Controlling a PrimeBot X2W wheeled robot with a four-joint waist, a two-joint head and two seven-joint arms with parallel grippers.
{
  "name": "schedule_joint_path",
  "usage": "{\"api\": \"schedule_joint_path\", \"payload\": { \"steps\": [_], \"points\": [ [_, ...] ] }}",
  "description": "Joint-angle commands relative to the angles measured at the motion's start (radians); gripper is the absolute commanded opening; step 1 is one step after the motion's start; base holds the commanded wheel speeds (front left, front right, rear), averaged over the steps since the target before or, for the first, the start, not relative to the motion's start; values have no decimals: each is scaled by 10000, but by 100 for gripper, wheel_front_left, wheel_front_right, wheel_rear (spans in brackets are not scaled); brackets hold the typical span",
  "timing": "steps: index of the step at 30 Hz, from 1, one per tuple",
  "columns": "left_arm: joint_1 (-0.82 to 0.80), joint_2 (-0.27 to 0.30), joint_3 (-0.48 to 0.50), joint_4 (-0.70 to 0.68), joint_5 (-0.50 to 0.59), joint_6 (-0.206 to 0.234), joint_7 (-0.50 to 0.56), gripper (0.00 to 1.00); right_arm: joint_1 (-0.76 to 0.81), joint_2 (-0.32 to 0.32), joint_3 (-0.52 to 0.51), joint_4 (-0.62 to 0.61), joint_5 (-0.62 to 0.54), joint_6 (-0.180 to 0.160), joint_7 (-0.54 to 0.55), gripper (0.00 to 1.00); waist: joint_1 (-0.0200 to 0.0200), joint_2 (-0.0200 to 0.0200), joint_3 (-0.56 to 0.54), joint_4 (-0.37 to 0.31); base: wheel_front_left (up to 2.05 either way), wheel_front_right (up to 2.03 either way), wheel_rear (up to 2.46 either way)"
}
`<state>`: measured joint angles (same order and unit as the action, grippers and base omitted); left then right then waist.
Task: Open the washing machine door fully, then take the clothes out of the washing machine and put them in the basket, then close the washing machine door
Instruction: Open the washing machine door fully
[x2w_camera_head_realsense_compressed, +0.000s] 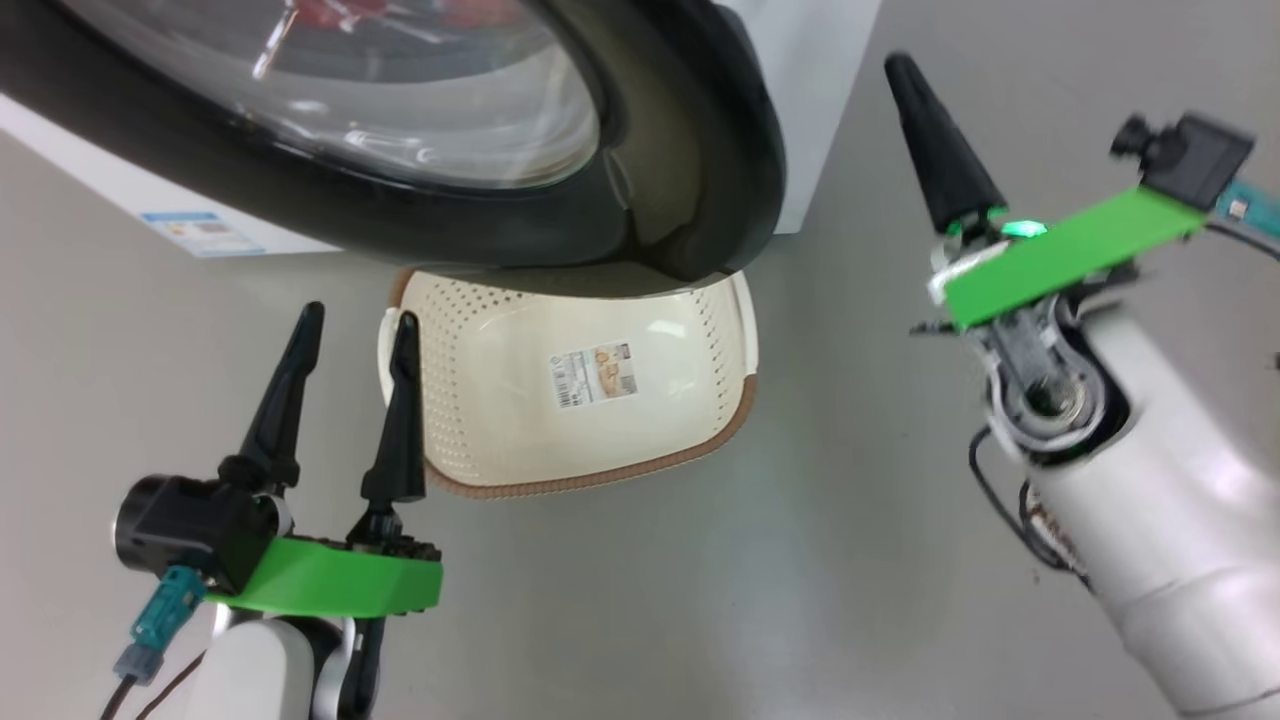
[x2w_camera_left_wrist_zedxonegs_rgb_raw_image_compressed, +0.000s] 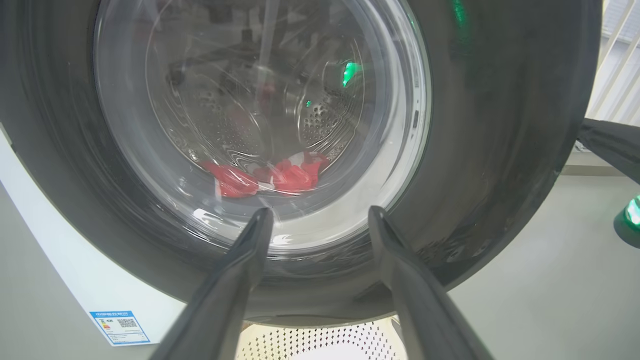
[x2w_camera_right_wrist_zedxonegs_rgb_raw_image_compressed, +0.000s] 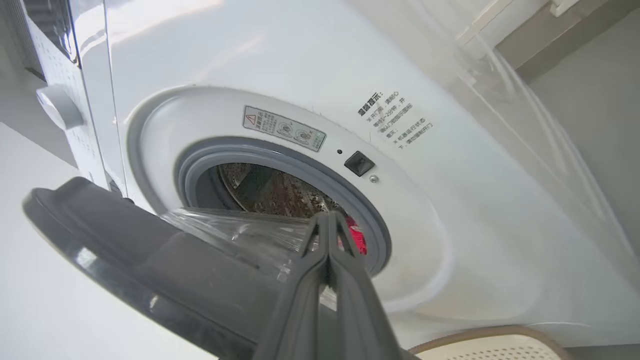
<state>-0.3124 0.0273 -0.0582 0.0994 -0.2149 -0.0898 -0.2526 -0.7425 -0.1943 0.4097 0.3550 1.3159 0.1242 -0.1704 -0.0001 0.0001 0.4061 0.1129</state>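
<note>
The robot's left pincer (x2w_camera_head_realsense_compressed: 360, 316), its two long dark fingers spread wide with nothing between them, points at the large round washing machine door (x2w_camera_head_realsense_compressed: 690, 200). The door's glossy black rim and bulging clear glass bowl hang ahead of the fingertips, apart from them. Through that glass, beyond the gap between the left fingers, the bright red clothes (x2w_camera_left_wrist_zedxonegs_rgb_raw_image_compressed: 290, 175) with white patches lie at the bottom of the perforated steel drum (x2w_camera_left_wrist_zedxonegs_rgb_raw_image_compressed: 320, 120).

The door stands partly open, swung out from the big white front-loading washing machine (x2w_camera_right_wrist_zedxonegs_rgb_raw_image_compressed: 300, 60). It overhangs the small cream-white perforated plastic basket (x2w_camera_head_realsense_compressed: 480, 400) with the brown woven-look rim. The basket sits on the floor just beyond the left pincer's right-hand finger, a paper label (x2w_camera_head_realsense_compressed: 592, 373) on its bottom.

The right pincer (x2w_camera_head_realsense_compressed: 905, 75), fingers pressed together on nothing, is raised on the door's far side, clear of the rim in the head view. In its own wrist view the joined tips line up with the edge of the glass bowl and a scrap of red cloth inside the grey rubber ring (x2w_camera_right_wrist_zedxonegs_rgb_raw_image_compressed: 300, 157). Whether they touch the glass cannot be told. Above those tips a rectangular warning sticker (x2w_camera_right_wrist_zedxonegs_rgb_raw_image_compressed: 284, 128) and a small black latch socket (x2w_camera_right_wrist_zedxonegs_rgb_raw_image_compressed: 359, 163) sit on the machine's white front.

Smooth pale grey floor (x2w_camera_head_realsense_compressed: 800, 550) spreads under both arms. A blue-and-white energy label (x2w_camera_head_realsense_compressed: 205, 232) marks the machine's lower front, up and left of the left pincer. Past the machine, a strip of grey-brown wall (x2w_camera_right_wrist_zedxonegs_rgb_raw_image_compressed: 560, 45) with white trim shows.
</note>
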Motion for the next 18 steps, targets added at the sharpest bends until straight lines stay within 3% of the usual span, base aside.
{"api": "schedule_joint_path", "payload": {
  "steps": [1,4,10,18],
  "points": [
    [-157,229,242,-224,-130,25,-92,100,-236,-32,138,-361,752,65,404,0,1,-1,168,240,0,0,0],
    [-184,229,181,-182,-186,46,-92,100,-494,-134,-1,-488,1802,65,1064,0,1,-1,237,381,0,0,0],
    [-234,229,34,-87,-348,152,-92,100,-1053,-379,-421,-548,3827,65,3651,0,1,-1,358,714,0,0,0],
    [-300,229,-185,44,-459,182,-92,100,-1650,-384,-879,347,4798,65,6624,0,1,-1,498,964,0,0,0]
  ]
}}
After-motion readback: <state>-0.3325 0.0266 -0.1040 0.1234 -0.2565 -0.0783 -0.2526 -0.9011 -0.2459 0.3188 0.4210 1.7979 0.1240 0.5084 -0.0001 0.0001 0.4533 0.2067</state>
